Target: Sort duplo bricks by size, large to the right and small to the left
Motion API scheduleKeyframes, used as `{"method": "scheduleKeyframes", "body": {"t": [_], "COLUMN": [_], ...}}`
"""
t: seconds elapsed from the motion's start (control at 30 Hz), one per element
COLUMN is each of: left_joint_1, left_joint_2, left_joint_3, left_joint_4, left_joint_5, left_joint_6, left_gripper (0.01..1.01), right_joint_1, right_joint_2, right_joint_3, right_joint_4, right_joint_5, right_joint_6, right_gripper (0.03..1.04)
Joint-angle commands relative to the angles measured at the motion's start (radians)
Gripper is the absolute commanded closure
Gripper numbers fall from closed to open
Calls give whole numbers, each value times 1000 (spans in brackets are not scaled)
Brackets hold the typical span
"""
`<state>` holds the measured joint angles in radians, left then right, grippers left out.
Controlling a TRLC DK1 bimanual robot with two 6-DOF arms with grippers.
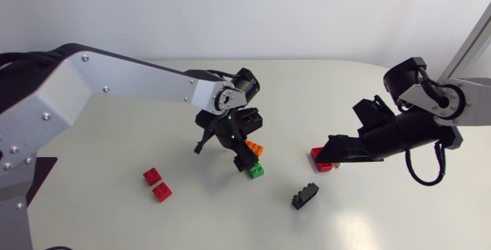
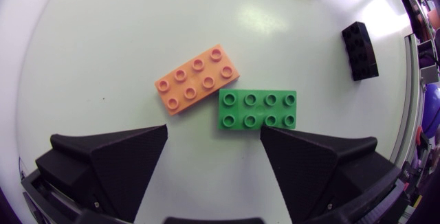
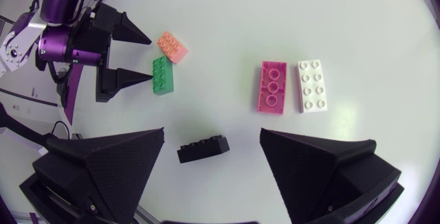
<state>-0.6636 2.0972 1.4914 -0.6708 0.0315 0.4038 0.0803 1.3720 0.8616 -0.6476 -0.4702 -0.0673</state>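
My left gripper (image 1: 222, 154) hangs open just over a green 2x4 brick (image 2: 258, 109) and an orange 2x4 brick (image 2: 198, 79). The two lie corner to corner ahead of the left gripper (image 2: 213, 133), the green one nearer its fingers; neither is touched. In the head view the orange brick (image 1: 255, 149) and green brick (image 1: 257, 171) show beside that gripper. My right gripper (image 3: 212, 135) stands open above a red brick (image 3: 273, 87) and a white brick (image 3: 312, 84) lying side by side. A black brick (image 3: 203, 149) lies between its fingers, lower down on the table.
Two small red bricks (image 1: 156, 183) sit close together at the front left of the white table (image 1: 92, 204). The black brick (image 1: 304, 195) lies alone near the front middle. In the head view my right gripper (image 1: 322, 152) partly hides the red brick (image 1: 317, 155).
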Motion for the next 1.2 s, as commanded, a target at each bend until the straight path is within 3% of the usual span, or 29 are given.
{"method": "scheduleKeyframes", "body": {"t": [0.0,0.13,0.6,0.77,0.87,1.03,1.17], "left_joint_1": [-11,-19,-186,-240,-217,-113,-27], "left_joint_2": [53,89,221,219,169,-22,-163], "left_joint_3": [59,112,331,356,346,244,145], "left_joint_4": [-27,-52,-181,-199,-204,-182,-147], "left_joint_5": [-2,-1,4,74,119,154,159], "left_joint_6": [20,12,4,0,4,7,7], "left_gripper": [126,277,295,292,267,59,51], "right_joint_1": [-5,-14,-28,-28,-24,-14,19], "right_joint_2": [-8,-13,-37,-27,2,61,111], "right_joint_3": [-39,-41,-38,-30,-4,51,86], "right_joint_4": [-9,-9,-23,-21,-18,-9,9], "right_joint_5": [5,5,5,4,4,5,8], "right_joint_6": [-6,-12,-19,-17,-12,-8,-3], "right_gripper": [61,61,61,61,61,61,61]}}
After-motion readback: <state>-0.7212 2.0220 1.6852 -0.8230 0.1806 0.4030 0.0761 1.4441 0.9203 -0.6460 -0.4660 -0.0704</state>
